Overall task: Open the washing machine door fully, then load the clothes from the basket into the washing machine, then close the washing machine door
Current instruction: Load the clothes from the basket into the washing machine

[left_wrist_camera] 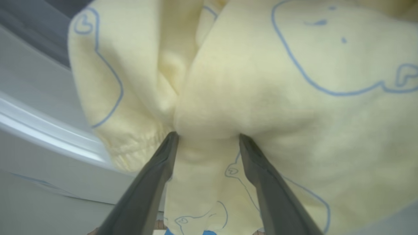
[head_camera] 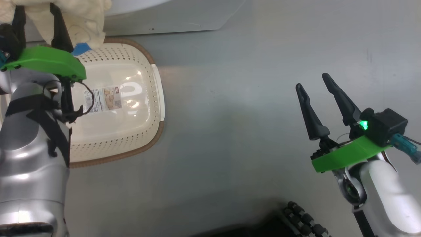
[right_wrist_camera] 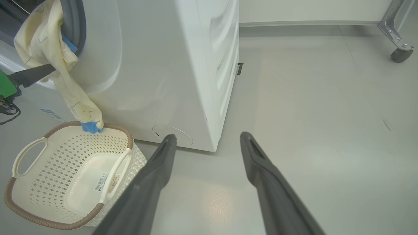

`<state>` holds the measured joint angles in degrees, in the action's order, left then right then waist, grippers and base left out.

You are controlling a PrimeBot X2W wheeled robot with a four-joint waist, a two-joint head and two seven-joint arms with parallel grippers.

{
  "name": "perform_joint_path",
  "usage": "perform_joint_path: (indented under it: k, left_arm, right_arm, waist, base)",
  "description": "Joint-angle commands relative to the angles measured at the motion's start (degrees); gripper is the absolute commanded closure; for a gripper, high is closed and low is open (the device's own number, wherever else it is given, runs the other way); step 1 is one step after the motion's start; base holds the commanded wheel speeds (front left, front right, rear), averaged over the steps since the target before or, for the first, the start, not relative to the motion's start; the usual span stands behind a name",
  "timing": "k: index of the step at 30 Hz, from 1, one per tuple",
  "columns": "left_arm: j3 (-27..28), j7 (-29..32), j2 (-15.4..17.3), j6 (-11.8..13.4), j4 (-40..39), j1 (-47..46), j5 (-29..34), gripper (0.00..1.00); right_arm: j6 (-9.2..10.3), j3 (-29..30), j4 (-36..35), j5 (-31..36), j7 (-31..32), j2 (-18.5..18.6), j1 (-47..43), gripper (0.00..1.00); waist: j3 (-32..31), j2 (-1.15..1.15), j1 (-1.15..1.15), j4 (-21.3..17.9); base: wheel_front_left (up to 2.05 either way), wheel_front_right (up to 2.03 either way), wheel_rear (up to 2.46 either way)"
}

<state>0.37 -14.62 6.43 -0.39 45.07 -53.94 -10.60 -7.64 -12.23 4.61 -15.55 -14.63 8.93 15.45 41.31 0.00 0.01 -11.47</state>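
The clothes [left_wrist_camera: 294, 98] bunch between the spread jaws of the left gripper [left_wrist_camera: 208, 135] — right gripper [right_wrist_camera: 207, 137] jaws apart, empty.

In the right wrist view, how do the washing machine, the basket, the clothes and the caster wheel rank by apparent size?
1. washing machine, clearly largest.
2. basket, though it sits nearer the camera.
3. clothes, hanging from the machine's opening.
4. caster wheel, smallest, and farthest away.
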Motion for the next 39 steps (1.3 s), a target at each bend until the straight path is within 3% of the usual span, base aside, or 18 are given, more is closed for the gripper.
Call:
perform_joint_path:
  k: [1,10,12,13,15,16,18,19,26,34,39]
  left_arm:
    - [1.65,-0.38,2.31,0.24,-1.53,-1.18,0.42,0.00]
    - [3.97,-0.38,2.38,1.68,-3.05,-5.42,1.22,0.00]
    - [4.18,-0.38,1.84,1.79,-4.03,-5.76,1.48,0.30]
    - [4.12,-0.38,1.60,1.80,-4.48,-5.73,1.76,0.56]
    - [4.06,-0.38,1.04,1.68,-5.37,-5.42,2.09,0.65]
    - [4.01,-0.38,0.79,1.57,-5.78,-5.17,2.24,0.78]
    - [3.96,-0.38,0.45,1.35,-6.69,-4.65,2.55,0.96]
    - [3.99,-0.38,0.32,1.27,-7.18,-4.44,2.67,1.00]
    - [3.96,-0.38,-0.34,0.86,-9.32,-3.45,3.25,1.00]
    - [1.84,-0.38,-2.33,-2.53,-10.79,-0.48,1.05,1.00]
    - [-0.58,0.43,-2.88,-3.23,-12.99,-0.16,0.42,1.00]
  right_arm:
    - [0.15,-1.08,-1.75,-0.01,-0.37,1.10,-0.20,0.00]
    - [0.15,-0.63,-2.33,-0.10,-0.37,1.78,-0.14,0.00]
    - [0.15,-0.44,-2.34,-0.11,-0.37,1.74,-0.16,0.00]
    - [0.15,-0.35,-2.30,-0.09,-0.37,1.66,-0.18,0.00]
    - [0.15,-0.21,-2.17,-0.09,-0.37,1.47,-0.23,0.00]
    - [0.15,-0.21,-2.13,-0.15,-0.37,1.38,-0.20,0.00]
    - [0.15,-0.16,-2.07,-0.22,-0.37,1.33,-0.18,0.00]
    - [0.15,-0.18,-2.07,-0.24,-0.37,1.34,-0.15,0.00]
    - [0.15,-0.07,-1.95,-0.34,-0.37,1.50,-0.05,0.00]
    - [0.15,0.45,-1.85,-0.34,-0.37,1.28,-0.60,0.00]
    - [0.15,0.49,-1.60,-0.40,-0.37,1.10,-0.80,0.00]
  waist:
    - [0.47,0.00,-0.01,-0.29]
    - [2.78,0.00,-0.01,-0.99]
    - [2.97,0.00,-0.01,-0.85]
    - [2.97,0.00,-0.01,-0.74]
    - [2.83,0.00,-0.01,-0.43]
    - [2.71,0.00,-0.01,-0.25]
    - [2.45,0.00,-0.01,0.13]
    - [2.36,0.00,-0.01,0.32]
    - [1.72,0.00,-0.01,1.25]
    - [0.76,0.00,-0.01,2.34]
    - [0.12,0.00,-0.01,2.70]
  base:
    - [0.00,0.00,0.00]
    - [0.00,0.00,0.00]
    - [0.00,0.00,0.00]
    - [0.00,0.00,0.00]
    - [0.00,0.00,0.00]
    - [0.00,0.00,0.00]
    - [0.00,0.00,0.00]
    - [0.00,0.00,0.00]
    - [0.00,0.00,0.00]
    - [0.00,0.00,0.00]
    - [0.00,0.00,0.00]
